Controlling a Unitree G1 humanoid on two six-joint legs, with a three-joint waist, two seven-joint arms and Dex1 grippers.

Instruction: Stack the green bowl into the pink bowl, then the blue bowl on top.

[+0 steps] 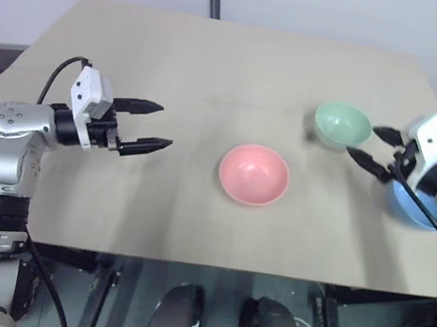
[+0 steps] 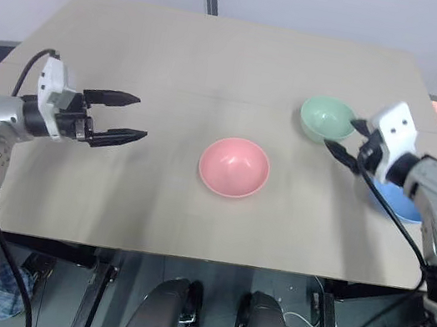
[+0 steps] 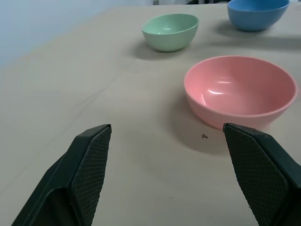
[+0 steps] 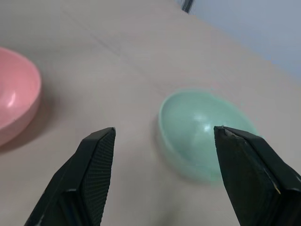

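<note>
Nothing stacked yet; all three bowls sit apart and upright on the beige counter (image 1: pixel 178 55).

Pink bowl (image 1: pixel 254 174) sits centre of the head frame, mouth up, empty — the base of the stack, so it makes sense it is left alone. Green bowl (image 1: pixel 342 124) is upper right of it, well apart from it. Blue bowl (image 1: pixel 414 206) is at the right edge of the frame, partly hidden behind the right arm, close to the counter's right edge.

Right gripper (image 1: pixel 378 149) is released, fingers spread, empty, sitting just beside the green bowl on its right side and pointing at it. In the right wrist view the green bowl lies between the two finger pads (image 4: pixel 94 174), not yet touched. Judged: lining up for the first pick, green goes first.

Left gripper (image 1: pixel 151 124) is also released and empty, at centre left of the frame, aimed toward the pink bowl but well apart from it. Probably parked clear, or ready to steady the pink bowl.

Room: wide bare counter between green and pink, straight carry path down-left, no obstacle. Upper half of the counter is bare but for the green bowl. Watch the blue bowl under the right forearm; a swing back could knock it toward the edge.
</note>
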